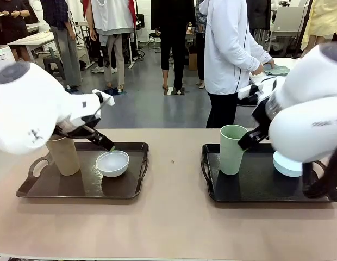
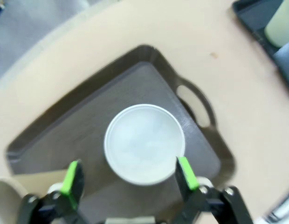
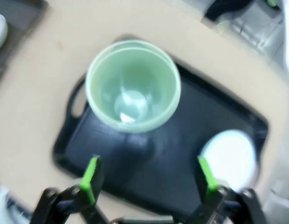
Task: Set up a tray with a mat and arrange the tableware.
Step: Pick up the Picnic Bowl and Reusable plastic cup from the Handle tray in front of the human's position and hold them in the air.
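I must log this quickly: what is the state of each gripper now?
Left gripper: open, over the white bowl, holding nothing.
Right gripper: open, over the black tray, holding nothing.

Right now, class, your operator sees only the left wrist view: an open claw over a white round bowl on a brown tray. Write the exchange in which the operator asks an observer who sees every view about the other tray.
Operator: What shares the black tray with the tumbler?
Observer: A light blue round bowl sits on the black rectangular tray, apart from the tall pale green tumbler.
Operator: Is that tumbler empty?
Observer: Yes. The right wrist view looks down into it, and nothing lies inside.
Operator: And the right claw?
Observer: The right claw is open above that tray, holding nothing.
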Robot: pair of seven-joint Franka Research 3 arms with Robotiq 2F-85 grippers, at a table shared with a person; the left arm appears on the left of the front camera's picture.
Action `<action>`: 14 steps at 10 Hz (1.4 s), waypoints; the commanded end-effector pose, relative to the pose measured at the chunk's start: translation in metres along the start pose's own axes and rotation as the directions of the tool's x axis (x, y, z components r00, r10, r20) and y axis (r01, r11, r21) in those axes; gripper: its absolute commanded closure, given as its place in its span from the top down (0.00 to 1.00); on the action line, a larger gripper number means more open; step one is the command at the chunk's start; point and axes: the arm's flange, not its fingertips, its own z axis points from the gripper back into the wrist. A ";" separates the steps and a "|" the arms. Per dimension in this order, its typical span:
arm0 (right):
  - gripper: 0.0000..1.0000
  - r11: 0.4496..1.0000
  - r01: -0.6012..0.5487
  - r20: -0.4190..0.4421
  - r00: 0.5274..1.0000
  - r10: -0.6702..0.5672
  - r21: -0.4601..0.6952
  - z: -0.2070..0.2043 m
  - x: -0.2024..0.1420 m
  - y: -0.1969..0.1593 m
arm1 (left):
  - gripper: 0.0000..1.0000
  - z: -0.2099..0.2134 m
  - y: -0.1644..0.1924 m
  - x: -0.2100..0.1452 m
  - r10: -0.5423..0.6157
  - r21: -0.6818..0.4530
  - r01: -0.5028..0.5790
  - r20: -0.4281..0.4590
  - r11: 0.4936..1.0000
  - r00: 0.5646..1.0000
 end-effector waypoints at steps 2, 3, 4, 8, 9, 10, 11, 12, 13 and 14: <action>1.00 0.973 0.214 -0.248 0.950 -0.188 0.083 0.084 -0.089 0.006 | 1.00 0.092 -0.010 -0.081 0.091 -0.138 -0.141 -0.319 0.980 0.943; 1.00 0.954 0.283 -0.317 0.918 -0.238 0.102 0.084 -0.123 0.007 | 1.00 0.108 -0.011 -0.107 0.081 -0.188 -0.173 -0.417 0.967 0.905; 1.00 0.935 0.320 -0.363 0.898 -0.249 0.150 0.070 -0.147 0.009 | 1.00 0.118 -0.016 -0.132 0.091 -0.210 -0.215 -0.479 0.954 0.873; 1.00 0.967 0.234 -0.351 0.918 -0.186 0.099 0.104 -0.092 0.001 | 1.00 0.086 -0.008 -0.062 0.075 -0.173 -0.153 -0.389 0.973 0.918; 1.00 0.933 0.179 -0.417 0.908 -0.035 0.311 0.082 -0.070 0.002 | 1.00 0.109 -0.008 -0.077 0.093 -0.162 -0.181 -0.442 0.970 0.892; 1.00 0.826 0.215 -0.349 0.937 -0.024 0.520 0.086 -0.064 -0.018 | 1.00 0.102 0.011 -0.070 0.090 -0.341 -0.217 -0.353 0.915 0.931; 1.00 0.644 0.253 -0.247 0.964 -0.101 0.722 0.099 -0.075 -0.054 | 1.00 0.110 0.034 -0.081 0.113 -0.538 -0.215 -0.217 0.815 0.970; 1.00 0.451 0.253 -0.167 0.961 -0.222 0.856 0.108 -0.096 -0.093 | 1.00 0.117 0.059 -0.098 0.172 -0.688 -0.188 -0.092 0.701 0.981; 1.00 0.268 0.225 -0.126 0.931 -0.341 0.937 0.108 -0.120 -0.129 | 1.00 0.115 0.081 -0.116 0.248 -0.834 -0.136 0.001 0.534 0.969; 1.00 0.147 0.180 -0.103 0.902 -0.418 0.973 0.103 -0.137 -0.150 | 1.00 0.104 0.098 -0.126 0.312 -0.916 -0.125 0.001 0.380 0.950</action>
